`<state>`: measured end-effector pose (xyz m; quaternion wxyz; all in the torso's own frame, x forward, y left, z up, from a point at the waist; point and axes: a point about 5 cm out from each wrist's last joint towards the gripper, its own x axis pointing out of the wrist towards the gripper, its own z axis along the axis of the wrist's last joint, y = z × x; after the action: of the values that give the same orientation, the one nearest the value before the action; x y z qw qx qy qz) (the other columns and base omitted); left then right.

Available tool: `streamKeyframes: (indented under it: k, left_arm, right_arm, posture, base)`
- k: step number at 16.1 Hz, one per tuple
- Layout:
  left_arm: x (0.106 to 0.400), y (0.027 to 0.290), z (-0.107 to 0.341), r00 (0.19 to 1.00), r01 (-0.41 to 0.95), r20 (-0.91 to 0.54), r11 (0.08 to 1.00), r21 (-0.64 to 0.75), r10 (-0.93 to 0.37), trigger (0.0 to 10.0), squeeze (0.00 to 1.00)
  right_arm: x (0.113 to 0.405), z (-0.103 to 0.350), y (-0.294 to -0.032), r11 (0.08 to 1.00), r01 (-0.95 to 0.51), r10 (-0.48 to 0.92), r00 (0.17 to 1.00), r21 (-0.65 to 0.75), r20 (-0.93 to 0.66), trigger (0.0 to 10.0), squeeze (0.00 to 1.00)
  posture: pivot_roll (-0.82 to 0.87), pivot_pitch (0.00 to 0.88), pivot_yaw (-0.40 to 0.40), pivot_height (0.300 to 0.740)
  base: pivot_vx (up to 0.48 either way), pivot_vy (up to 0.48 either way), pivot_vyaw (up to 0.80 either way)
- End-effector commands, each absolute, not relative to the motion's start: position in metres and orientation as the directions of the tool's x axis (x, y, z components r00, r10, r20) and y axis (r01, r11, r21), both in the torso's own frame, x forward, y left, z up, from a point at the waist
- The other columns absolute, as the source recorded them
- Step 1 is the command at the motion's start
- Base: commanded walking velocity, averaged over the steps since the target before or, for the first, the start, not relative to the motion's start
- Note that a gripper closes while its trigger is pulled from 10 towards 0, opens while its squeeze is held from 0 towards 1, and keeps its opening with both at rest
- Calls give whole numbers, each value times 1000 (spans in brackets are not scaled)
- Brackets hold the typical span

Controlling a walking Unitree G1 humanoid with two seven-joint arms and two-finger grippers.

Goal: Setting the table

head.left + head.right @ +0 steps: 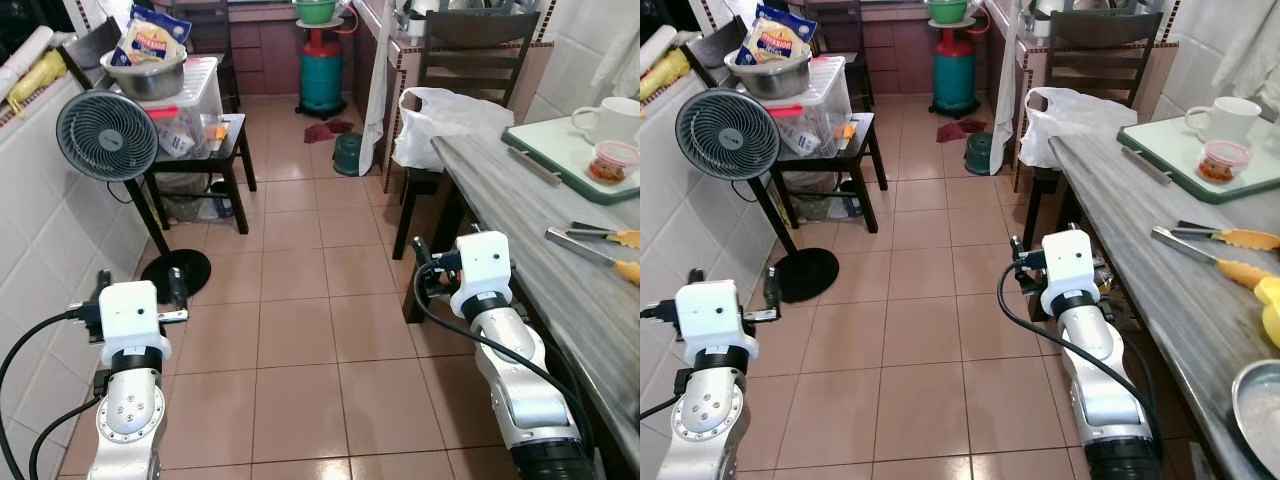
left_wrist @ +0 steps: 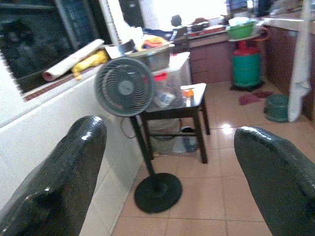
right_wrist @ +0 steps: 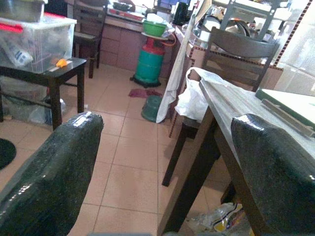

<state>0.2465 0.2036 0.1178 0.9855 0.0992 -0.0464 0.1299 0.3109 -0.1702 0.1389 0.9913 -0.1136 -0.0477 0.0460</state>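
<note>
A long grey wooden table [image 1: 540,230] runs along my right side. On its far end a pale green tray [image 1: 560,150] carries a white mug [image 1: 605,120] and a small red-lidded tub [image 1: 613,162]. Metal tongs with yellow tips [image 1: 600,250] lie nearer, then a yellow object [image 1: 1270,310] and a metal bowl [image 1: 1255,410]. My right gripper [image 1: 432,268] hangs open just left of the table edge, a little above tabletop height, holding nothing. My left gripper [image 1: 140,286] is open over the floor by the tiled left wall. Both wrist views show fingers [image 2: 59,172] [image 3: 280,167] spread wide.
A standing fan [image 1: 107,135] and a black side table [image 1: 225,140] with a plastic box [image 1: 195,110] line the left wall. A white bag [image 1: 450,115] sits by a dark chair [image 1: 470,50] at the table's far end. A green gas cylinder [image 1: 322,75] stands at the back.
</note>
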Motion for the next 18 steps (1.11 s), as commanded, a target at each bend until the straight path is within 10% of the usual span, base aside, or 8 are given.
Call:
streamKeyframes:
  k: [1, 18]
  left_arm:
    - [248, 205, 121, 963, -260, 116, 947, 189, 241, 10000, 0]
    - [201, 213, 81, 974, -201, -55, 952, 231, 219, 10000, 0]
  right_arm:
    - [310, 147, -171, 974, -62, 90, 989, -216, 119, 10000, 8]
    - [232, 110, -212, 983, -50, 31, 993, -176, -110, 10000, 0]
  posture:
    - [-235, 39, 79, 740]
    - [-271, 91, 119, 740]
  base:
    - [0, 0, 0]
    - [0, 0, 0]
